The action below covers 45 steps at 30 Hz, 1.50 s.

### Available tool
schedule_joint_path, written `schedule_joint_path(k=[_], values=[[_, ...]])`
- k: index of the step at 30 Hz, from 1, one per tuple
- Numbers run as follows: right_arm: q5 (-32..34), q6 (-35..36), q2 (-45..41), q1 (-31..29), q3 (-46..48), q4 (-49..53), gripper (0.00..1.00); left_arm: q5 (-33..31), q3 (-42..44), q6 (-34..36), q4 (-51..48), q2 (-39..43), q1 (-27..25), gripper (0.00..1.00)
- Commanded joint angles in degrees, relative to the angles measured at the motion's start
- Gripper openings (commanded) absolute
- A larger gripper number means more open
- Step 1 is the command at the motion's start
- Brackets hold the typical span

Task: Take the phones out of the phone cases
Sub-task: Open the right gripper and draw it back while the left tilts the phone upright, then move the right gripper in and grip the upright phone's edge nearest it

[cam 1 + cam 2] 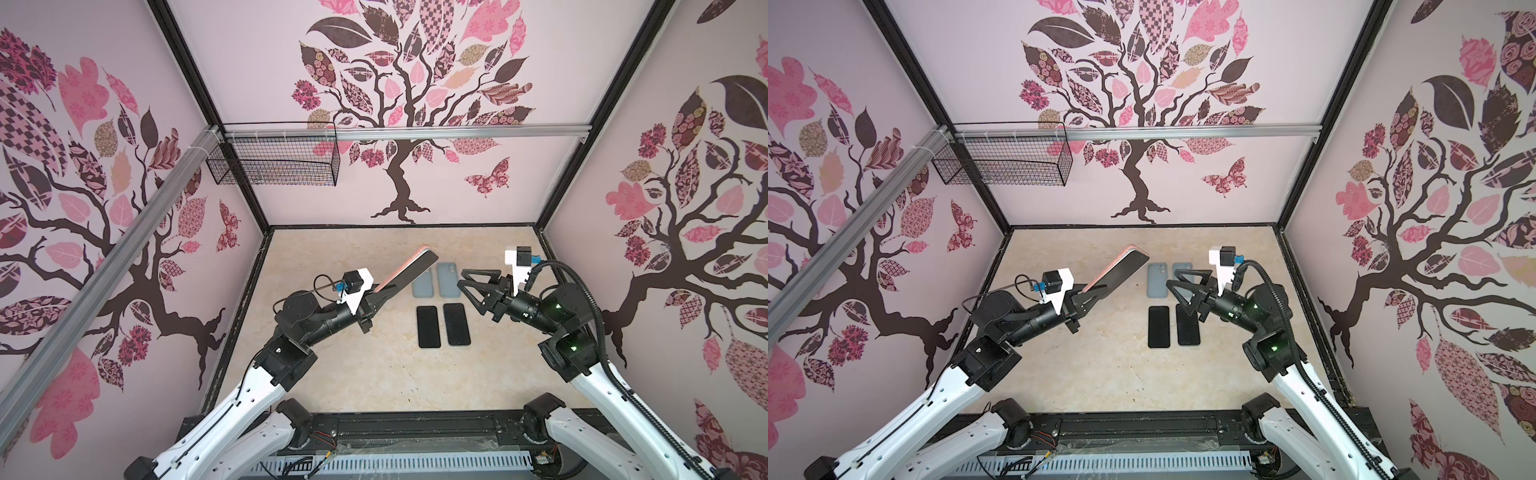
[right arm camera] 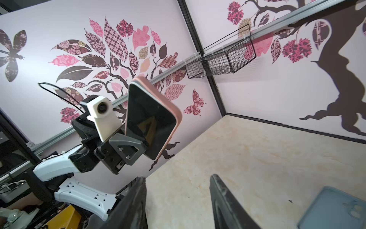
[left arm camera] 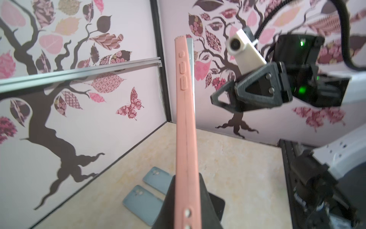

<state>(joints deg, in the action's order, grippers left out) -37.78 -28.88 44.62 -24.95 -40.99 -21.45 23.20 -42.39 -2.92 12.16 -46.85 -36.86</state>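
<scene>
Jaws on your left gripper [image 1: 388, 289] are pinching the lower end of the case [image 3: 185, 119], one side pressing on the screen and its mate on the pink back. The phone [image 2: 150, 119] is sitting inside the case, hanging in the air and tilting up and away over the table [image 1: 353, 365]. Jaws on your right gripper [image 1: 461, 277] are standing spread with nothing between them, hovering near the free end but apart from it.

You are dealing with a stiff slab of glass and metal inside what is looking like a soft, rubbery skin. The case is looking matte and grippy, with rounded corners, moulded buttons along its side and a lip wrapping the screen. The glass is shining, so it is probably slippery and likely fragile if dropped. The pair is probably weighing little for the arm.

In the left wrist view a silver rim is showing beside the pink at the far end; whether that corner is lifting out, I cannot tell.

I am judging the far corner as the place to take hold, catching the pink lip there and peeling it back, since the skin is likely bending and the slab is not.

Below, two grey cases [image 1: 424, 284] are lying flat side by side, with two black phones [image 1: 428, 326] lying just nearer you
</scene>
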Motion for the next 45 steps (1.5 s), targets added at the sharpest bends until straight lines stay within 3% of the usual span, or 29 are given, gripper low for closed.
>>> schedule_joint_path(k=[1, 5, 10, 17, 33, 45], values=[[-1.21, 1.1, 1.91, -4.47, -1.43, -10.23, 0.61, -2.89, 2.06, -23.05, 21.12, -1.55, -0.14, 0.0], [0.49, 5.66, 4.75, -9.92, -3.01, -8.7, 0.65, -0.95, 2.93, -33.72, 30.23, -4.51, -0.42, 0.0], [-4.44, -2.5, 9.12, -10.11, -3.53, -17.94, 0.62, 3.75, 1.14, -37.22, 33.19, -6.23, -0.82, 0.0], [-2.09, -12.2, 13.04, -10.41, -3.35, -33.13, 0.57, 6.76, -0.06, -38.39, 35.47, -7.24, -1.18, 0.0], [-0.94, -6.84, 18.92, -16.84, -8.78, -27.21, 0.49, 9.8, -1.47, -39.68, 39.2, -9.58, -2.71, 0.0], [-0.57, -7.76, 19.59, -17.24, -8.88, -28.29, 0.27, 9.59, -1.11, -39.89, 39.78, -9.81, -3.14, 0.0]])
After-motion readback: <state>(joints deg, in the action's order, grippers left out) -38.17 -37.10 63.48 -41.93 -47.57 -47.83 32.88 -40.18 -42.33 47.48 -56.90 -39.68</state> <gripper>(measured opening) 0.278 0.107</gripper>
